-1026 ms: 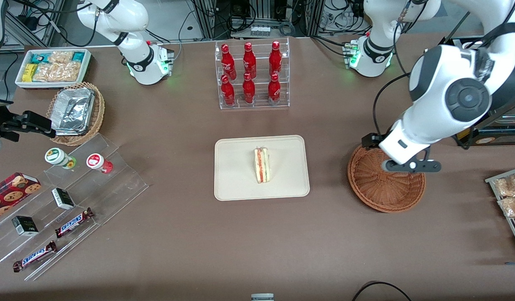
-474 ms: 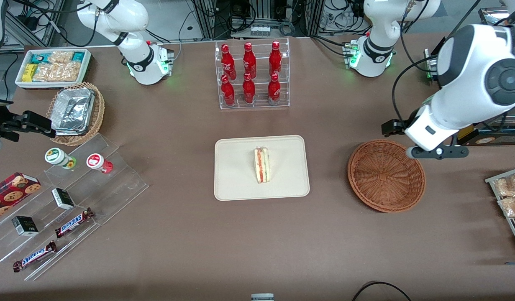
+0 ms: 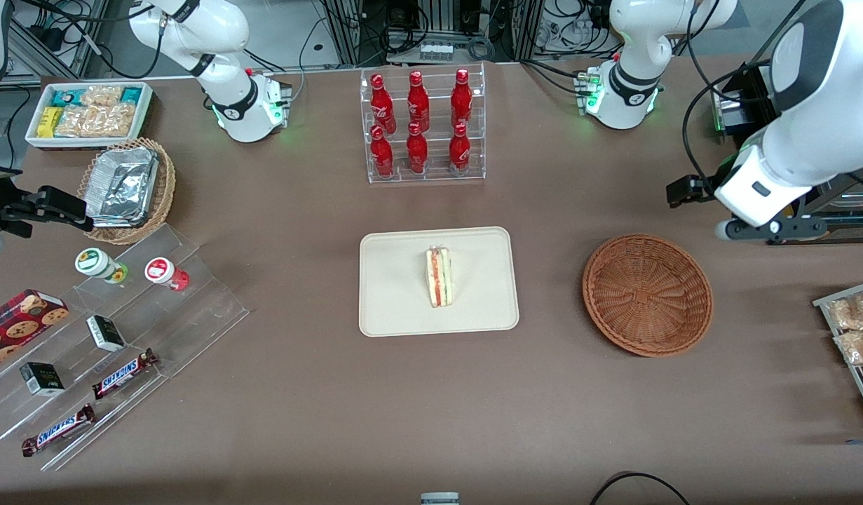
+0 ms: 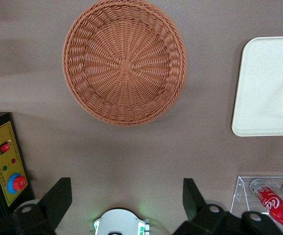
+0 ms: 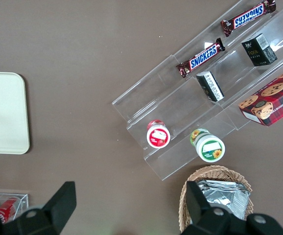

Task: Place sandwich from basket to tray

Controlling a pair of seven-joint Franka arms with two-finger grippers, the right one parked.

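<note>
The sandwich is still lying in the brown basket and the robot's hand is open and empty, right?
Not quite. The sandwich lies on the tray, not in the basket, which holds nothing; the front view shows this. The gripper is open and empty, up above the table, farther from the front camera than the basket.

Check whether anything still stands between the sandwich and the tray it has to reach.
Nothing does: the sandwich already lies on the tray, and the basket is empty. The pincer hangs open above the table, farther from the front camera than the basket, holding nothing.
</note>
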